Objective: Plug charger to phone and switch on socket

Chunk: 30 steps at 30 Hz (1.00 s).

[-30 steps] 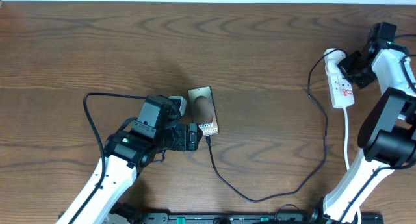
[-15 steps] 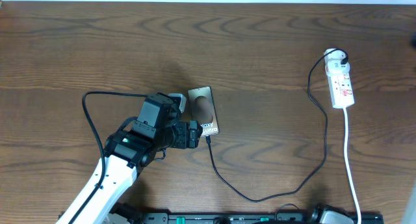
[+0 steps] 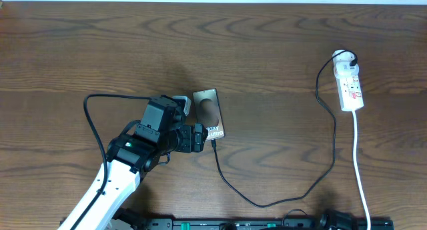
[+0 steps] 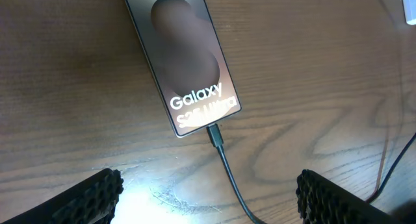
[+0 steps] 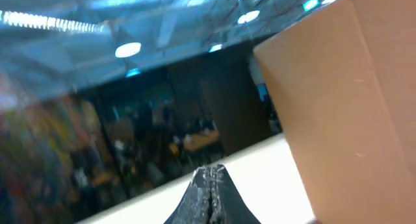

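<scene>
Now phone (image 3: 209, 113) lies flat near table (image 3: 280, 43) centre, charger (image 3: 267, 203) plugged into its 6 o'clock edge, cable looping up to socket (image 3: 351, 90) at 2 o'clock. Left gripper (image 3: 198, 139) sits wide open at phone's 8 o'clock, empty. Right gripper (image 5: 211, 198) is closed, empty, out of overhead view.

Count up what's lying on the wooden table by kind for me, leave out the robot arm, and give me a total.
Phone: 1
Charger cable: 1
Power strip: 1
Total: 3
</scene>
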Each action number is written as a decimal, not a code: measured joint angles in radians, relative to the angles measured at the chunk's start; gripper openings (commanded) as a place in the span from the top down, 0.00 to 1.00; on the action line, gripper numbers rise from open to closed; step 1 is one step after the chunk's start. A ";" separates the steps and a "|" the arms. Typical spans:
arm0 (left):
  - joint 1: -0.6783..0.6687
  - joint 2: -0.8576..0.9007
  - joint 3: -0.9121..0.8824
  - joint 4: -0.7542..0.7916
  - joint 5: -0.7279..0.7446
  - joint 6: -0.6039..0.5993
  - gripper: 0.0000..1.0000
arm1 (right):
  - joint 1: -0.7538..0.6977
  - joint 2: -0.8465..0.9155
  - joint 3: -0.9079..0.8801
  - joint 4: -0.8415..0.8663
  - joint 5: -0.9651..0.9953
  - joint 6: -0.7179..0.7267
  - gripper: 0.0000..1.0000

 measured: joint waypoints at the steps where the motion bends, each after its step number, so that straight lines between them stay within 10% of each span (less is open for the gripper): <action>1: 0.000 0.000 0.000 0.000 0.000 0.000 0.12 | 0.017 -0.018 -0.001 -0.035 0.000 -0.011 0.99; 17: 0.000 0.000 0.000 -0.016 0.000 0.000 0.12 | 0.117 -0.373 -0.049 -0.123 -0.024 -0.069 0.71; 30: 0.000 0.000 0.000 -0.018 0.000 0.000 0.12 | 0.161 -0.493 -0.056 -0.143 -0.023 -0.071 0.68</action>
